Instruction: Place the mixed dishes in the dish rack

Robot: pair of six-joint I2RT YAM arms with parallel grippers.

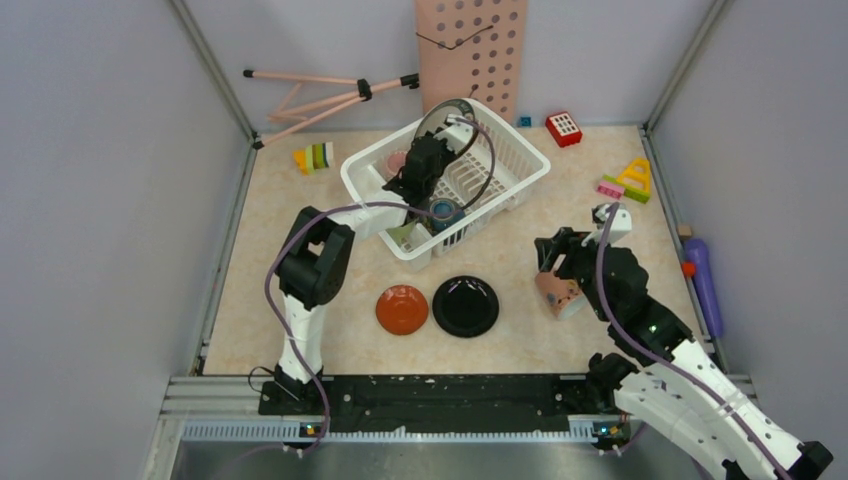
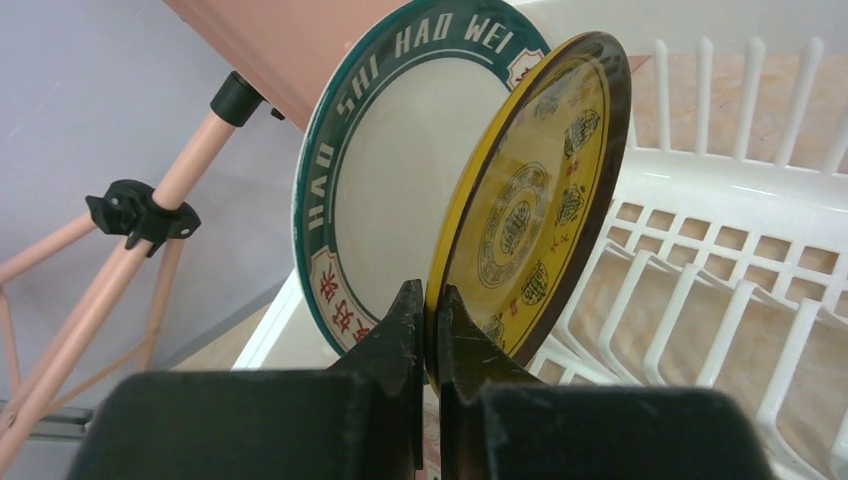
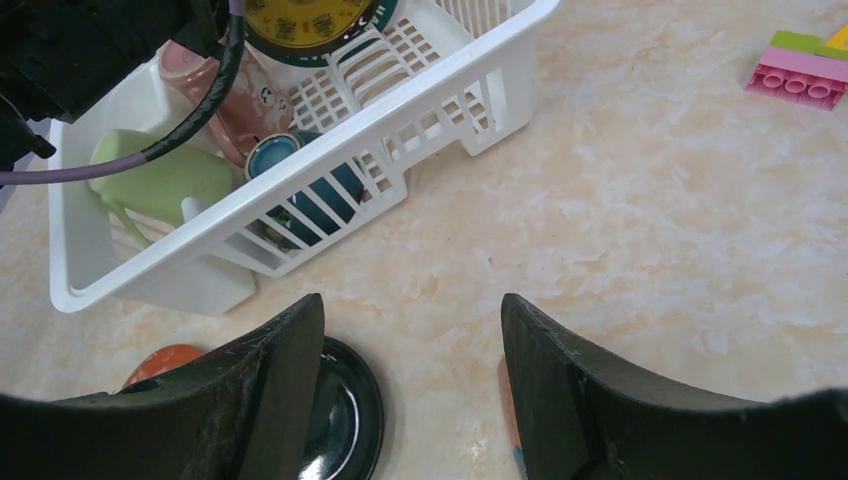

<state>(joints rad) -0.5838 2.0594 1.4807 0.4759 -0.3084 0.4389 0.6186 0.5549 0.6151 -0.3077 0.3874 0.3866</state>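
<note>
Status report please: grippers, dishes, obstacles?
Left gripper shut on yellow dish in dish rack, beside teal-rimmed plate. Right gripper open. Black plate, red saucer outside. Nothing blocking.

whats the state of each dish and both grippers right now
yellow plate: on edge over the dish rack dividers, pinched by the left gripper
teal-rimmed plate: upright in rack, beside it
blue bowl: in rack
green cup: lying on its side in rack
pink cup: in rack
black plate: flat on table
red saucer: flat on table
right gripper: open, empty
</note>
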